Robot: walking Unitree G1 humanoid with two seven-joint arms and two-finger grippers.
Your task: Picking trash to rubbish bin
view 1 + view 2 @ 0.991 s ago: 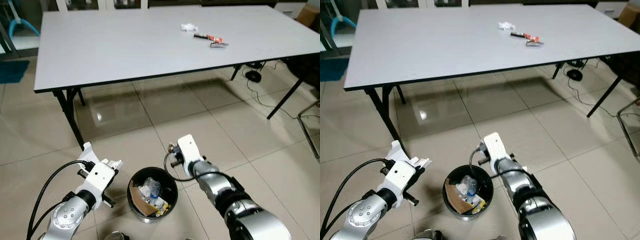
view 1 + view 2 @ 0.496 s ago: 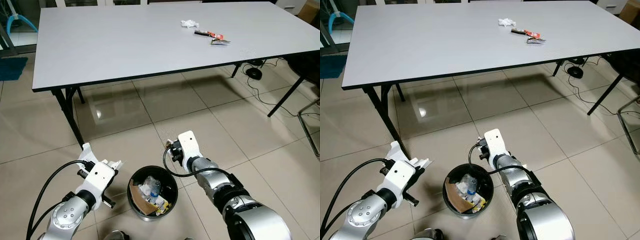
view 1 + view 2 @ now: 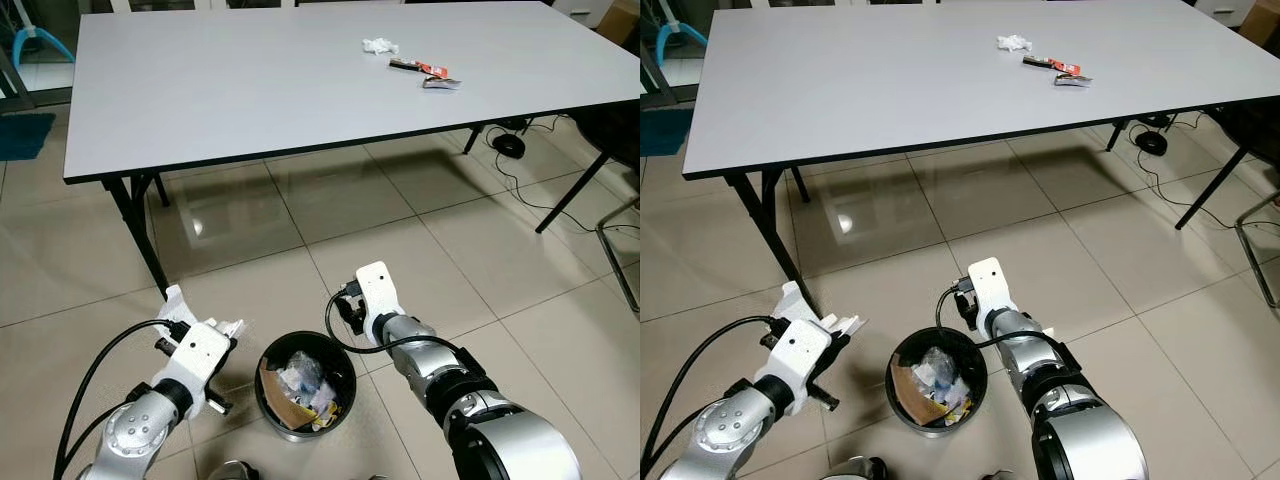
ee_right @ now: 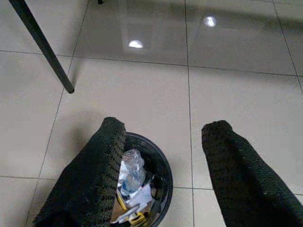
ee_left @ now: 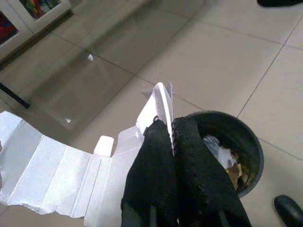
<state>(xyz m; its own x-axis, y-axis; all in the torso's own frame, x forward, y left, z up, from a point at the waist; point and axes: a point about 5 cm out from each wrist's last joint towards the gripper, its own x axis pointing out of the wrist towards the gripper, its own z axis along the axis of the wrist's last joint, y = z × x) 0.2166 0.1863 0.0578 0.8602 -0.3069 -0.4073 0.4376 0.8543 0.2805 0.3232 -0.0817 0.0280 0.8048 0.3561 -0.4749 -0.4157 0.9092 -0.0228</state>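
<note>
A round black rubbish bin point(image 3: 305, 385) stands on the tiled floor point(image 3: 470, 260) between the robot's two arms, already holding a clear plastic bottle point(image 4: 130, 172), crumpled wrappers and a piece of brown cardboard. The left gripper point(image 5: 171, 135) hangs just beside the bin's rim on the robot's left, its fingers point(image 5: 154, 156) pressed together on a flattened white carton point(image 5: 61, 165) (a folded, torn-edged piece that spreads out well past the fingers). The right gripper point(image 4: 163, 142) hovers above the bin's other side, its fingers point(image 4: 102, 165) spread wide apart with nothing between them; through the gap the floor and the bin's contents show. Beyond the bin stands a long grey counter point(image 3: 250, 90) on black folding legs, and near its far right end lie more bits of trash: a crumpled white paper point(image 3: 378, 46) and, just beside it, a red and black wrapper point(image 3: 425, 73). Black cables point(image 3: 515, 175) trail on the floor under the counter's right end.
</note>
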